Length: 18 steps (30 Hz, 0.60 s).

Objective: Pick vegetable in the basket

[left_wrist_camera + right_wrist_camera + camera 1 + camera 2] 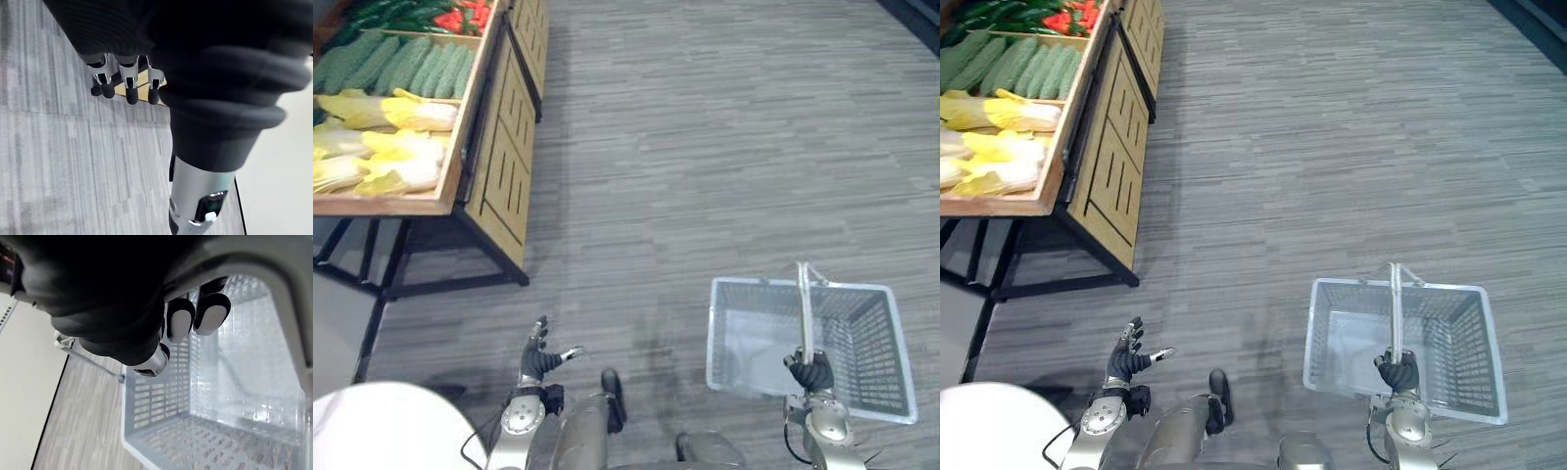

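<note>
near, 5 o'clock: my right hand (811, 373) clenched round the upright handle (805, 313) of the basket (754, 284); 7 o'clock: my left hand (539, 361) released, fingers loose | far, 10 o'clock: vegetables on the wooden stand (499, 147); yellow cabbages (386, 147) nearest; cucumbers (406, 64) behind; red peppers (465, 17) farthest

text: none legible | labels: none | numbers: none (checked basket (864, 333) and vegetable stand (509, 147))

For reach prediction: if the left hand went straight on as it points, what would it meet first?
Probably the wooden vegetable stand's black metal leg, just beyond the left hand; depth unclear.
</note>
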### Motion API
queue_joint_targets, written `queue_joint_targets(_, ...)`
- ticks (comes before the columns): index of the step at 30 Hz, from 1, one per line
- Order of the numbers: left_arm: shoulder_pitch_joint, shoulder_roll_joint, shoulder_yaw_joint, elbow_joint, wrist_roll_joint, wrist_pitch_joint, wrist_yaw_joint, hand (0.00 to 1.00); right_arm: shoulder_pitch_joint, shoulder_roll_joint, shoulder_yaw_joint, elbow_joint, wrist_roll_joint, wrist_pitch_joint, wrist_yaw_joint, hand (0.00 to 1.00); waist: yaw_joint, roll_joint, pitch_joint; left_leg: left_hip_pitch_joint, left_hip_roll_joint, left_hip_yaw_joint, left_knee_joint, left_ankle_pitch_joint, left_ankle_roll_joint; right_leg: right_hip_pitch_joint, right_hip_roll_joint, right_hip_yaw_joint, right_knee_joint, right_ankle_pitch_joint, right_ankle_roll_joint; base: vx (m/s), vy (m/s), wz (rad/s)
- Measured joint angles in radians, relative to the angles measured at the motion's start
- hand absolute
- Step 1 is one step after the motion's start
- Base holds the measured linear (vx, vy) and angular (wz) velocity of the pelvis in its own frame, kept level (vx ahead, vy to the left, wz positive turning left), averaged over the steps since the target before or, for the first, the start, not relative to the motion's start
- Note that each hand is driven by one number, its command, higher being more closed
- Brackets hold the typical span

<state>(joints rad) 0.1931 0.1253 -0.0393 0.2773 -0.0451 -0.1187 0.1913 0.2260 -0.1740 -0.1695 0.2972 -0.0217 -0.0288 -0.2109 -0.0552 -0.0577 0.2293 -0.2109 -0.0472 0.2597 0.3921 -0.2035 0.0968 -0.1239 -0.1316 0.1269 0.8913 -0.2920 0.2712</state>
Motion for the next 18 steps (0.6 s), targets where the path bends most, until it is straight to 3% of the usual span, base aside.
queue_joint_targets(1,0.002,0.0,0.001,-0.013,0.0,0.0,0.016,0.0,0.0,0.007,0.005,0.009,-0.004,0.003,0.001,1.0,-0.01,0.006,0.004,0.082,-0.01,-0.006,-0.019,-0.037,0.009,-0.043,-0.017,-0.032,0.146,0.005,-0.049,0.76,0.165,0.04)
queue_joint_targets(2,0.001,-0.001,0.0,-0.023,0.001,-0.001,0.032,0.0,0.0,0.009,0.016,0.015,-0.011,0.003,0.003,1.0,-0.012,0.023,0.01,0.167,-0.012,-0.019,-0.06,-0.054,0.013,-0.086,-0.026,-0.083,0.197,-0.015,-0.126,0.63,0.103,-0.06)
queue_joint_targets(4,-0.009,-0.002,-0.001,-0.032,0.001,-0.001,0.045,0.0,-0.007,0.009,0.03,0.013,-0.021,0.002,0.018,1.0,-0.014,0.055,0.009,0.269,-0.006,-0.066,-0.147,-0.056,0.015,-0.179,-0.003,-0.148,0.144,-0.045,-0.19,0.6,0.035,-0.02)
queue_joint_targets(6,-0.04,-0.004,-0.001,-0.031,0.0,-0.002,0.058,0.0,-0.015,0.008,0.028,0.011,-0.027,0.001,0.019,1.0,-0.022,0.074,0.018,0.335,0.008,-0.109,-0.185,-0.056,0.015,-0.26,0.043,-0.15,-0.011,-0.051,-0.206,0.66,-0.052,0.39)
queue_joint_targets(7,-0.062,-0.004,-0.001,-0.029,0.0,-0.002,0.065,0.0,-0.024,0.007,0.026,0.01,-0.027,0.001,0.019,1.0,-0.036,0.077,0.022,0.36,0.017,-0.142,-0.184,-0.056,0.015,-0.303,0.066,-0.123,-0.168,-0.024,-0.193,0.74,-0.145,0.83)
queue_joint_targets(9,-0.078,-0.006,-0.012,-0.024,0.001,-0.005,0.076,0.0,-0.017,0.006,0.013,-0.016,-0.025,-0.001,0.015,1.0,-0.05,0.074,0.02,0.408,0.023,-0.189,-0.176,-0.078,-0.024,-0.305,0.083,-0.053,-0.471,0.128,-0.183,0.78,-0.206,1.03)
queue_joint_targets(10,-0.083,-0.014,-0.018,-0.008,0.016,-0.012,0.08,0.0,0.013,-0.012,0.01,-0.042,-0.024,-0.007,0.01,1.0,-0.051,0.075,0.022,0.457,0.037,-0.229,-0.14,-0.137,-0.106,-0.275,0.087,-0.027,-0.5,0.352,-0.225,0.55,-0.171,0.66)
queue_joint_targets(11,-0.087,-0.033,-0.015,0.009,0.019,-0.01,0.083,0.0,0.003,-0.027,0.008,-0.035,-0.024,-0.004,0.009,1.0,-0.04,0.102,0.022,0.464,0.072,-0.236,-0.119,-0.142,-0.11,-0.279,0.105,-0.048,-0.443,0.314,-0.238,0.68,-0.214,0.7)
queue_joint_targets(12,-0.084,-0.043,-0.012,0.009,0.019,-0.009,0.083,0.0,-0.011,-0.022,0.009,-0.048,-0.025,-0.003,0.009,1.0,-0.042,0.106,0.021,0.44,0.085,-0.247,-0.035,-0.11,-0.153,-0.281,0.097,-0.077,-0.368,0.234,-0.26,0.5,-0.185,0.41)
queue_joint_targets(13,-0.082,-0.054,-0.009,0.008,0.019,-0.009,0.084,0.0,-0.009,-0.02,0.01,-0.057,-0.025,-0.003,0.01,1.0,-0.043,0.108,0.022,0.416,0.088,-0.255,0.03,-0.086,-0.167,-0.268,0.092,-0.096,-0.35,0.204,-0.271,0.73,-0.27,0.92)
queue_joint_targets(14,-0.078,-0.096,0.007,0.002,0.02,-0.008,0.084,0.0,0.005,-0.012,0.017,-0.07,-0.024,0.0,0.014,1.0,-0.033,0.117,0.029,0.324,0.133,-0.241,0.283,0.038,-0.197,-0.18,0.092,-0.142,-0.365,0.15,-0.291,0.59,-0.226,0.8)
queue_joint_targets(15,-0.069,-0.108,0.011,-0.005,0.02,-0.009,0.084,0.0,0.008,-0.004,0.023,-0.079,-0.024,0.002,0.014,1.0,-0.021,0.115,0.032,0.285,0.174,-0.218,0.386,0.052,-0.203,-0.132,0.095,-0.156,-0.388,0.137,-0.302,0.56,-0.216,0.87)
queue_joint_targets(16,-0.042,-0.114,0.009,-0.032,0.021,-0.008,0.084,0.0,0.034,0.018,0.03,-0.1,-0.018,0.003,0.014,1.0,-0.007,0.116,0.038,0.216,0.257,-0.141,0.552,0.045,-0.201,-0.031,0.104,-0.201,-0.446,0.129,-0.312,0.52,-0.221,0.76)
queue_joint_targets(17,-0.018,-0.114,0.008,-0.056,0.021,-0.008,0.086,0.0,0.058,0.038,0.03,-0.135,-0.014,0.003,0.01,1.0,0.005,0.109,0.04,0.148,0.315,-0.063,0.632,0.031,-0.18,0.065,0.103,-0.235,-0.513,0.124,-0.32,0.58,-0.257,0.73)
queue_joint_targets(18,-0.015,-0.114,0.008,-0.07,0.022,-0.008,0.09,0.0,0.069,0.041,0.029,-0.152,-0.005,0.001,0.007,1.0,0.015,0.103,0.041,0.12,0.332,-0.021,0.638,0.024,-0.169,0.103,0.1,-0.245,-0.546,0.12,-0.322,0.53,-0.205,0.68)
